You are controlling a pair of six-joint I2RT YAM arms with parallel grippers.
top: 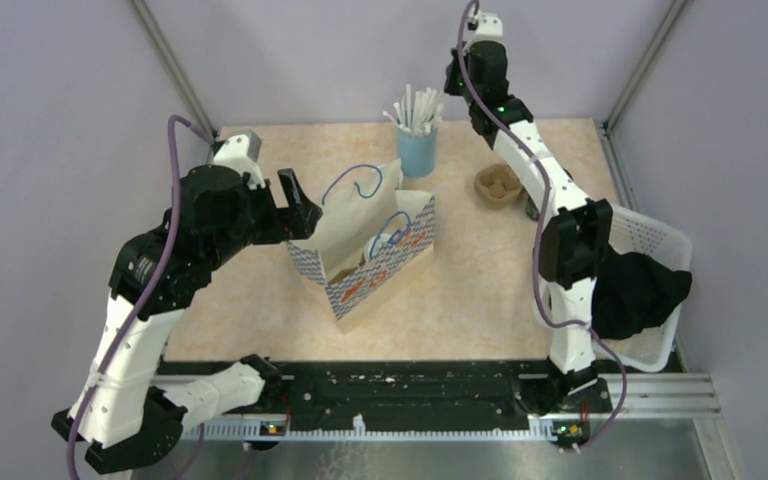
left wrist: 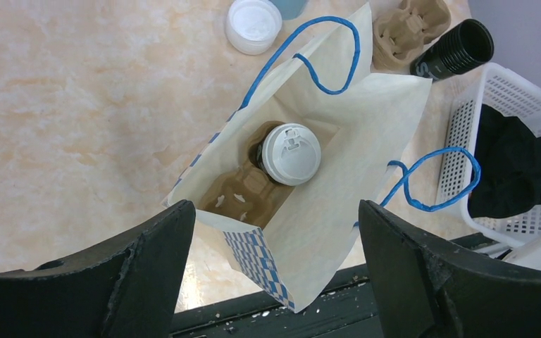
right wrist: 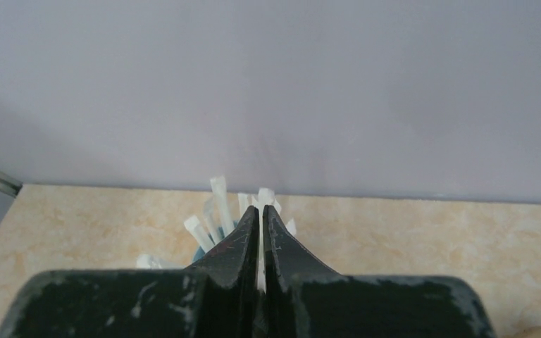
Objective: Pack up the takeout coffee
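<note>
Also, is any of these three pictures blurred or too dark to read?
Top external: even light, sharp, no glare on the paper bag. Left wrist: lidded cup sharp, near jaws dark and soft-edged. Right wrist: jaws sharp, straws behind slightly soft.

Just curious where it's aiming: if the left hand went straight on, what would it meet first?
Probably the open paper bag, likely its inner wall or the white-lidded cup inside; depth is unclear.

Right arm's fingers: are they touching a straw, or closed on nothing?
Closed on nothing. The right wrist view shows the fingers shut with nothing between them; the white straw seen there stands in the cup behind.
</note>
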